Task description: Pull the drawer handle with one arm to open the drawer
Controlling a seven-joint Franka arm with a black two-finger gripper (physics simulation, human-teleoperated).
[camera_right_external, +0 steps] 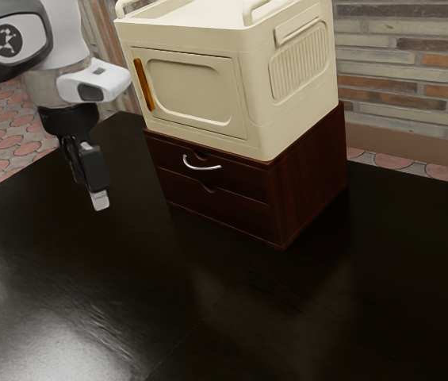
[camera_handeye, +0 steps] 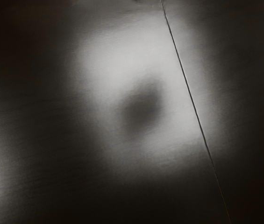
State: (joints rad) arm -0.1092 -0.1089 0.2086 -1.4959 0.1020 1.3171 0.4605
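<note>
In the exterior view my black gripper [camera_right_external: 97, 184] hangs above the dark table, pointing down, to the left of a dark red-brown drawer cabinet [camera_right_external: 307, 178]. A curved silver handle [camera_right_external: 202, 167] is fixed to the front of its upper drawer [camera_right_external: 235, 179]. The gripper stands apart from this handle. Both the upper drawer and the lower drawer [camera_right_external: 216, 212] sit flush in the cabinet, closed. Whether the gripper is open or shut cannot be made out.
A cream box [camera_right_external: 295, 119] with an orange strip [camera_right_external: 143, 84] on its front rests on top of the cabinet. Below my hand, the wrist view shows the glossy table [camera_handeye: 178, 130] with a thin seam and bright reflections. A brick wall [camera_right_external: 414, 71] stands behind.
</note>
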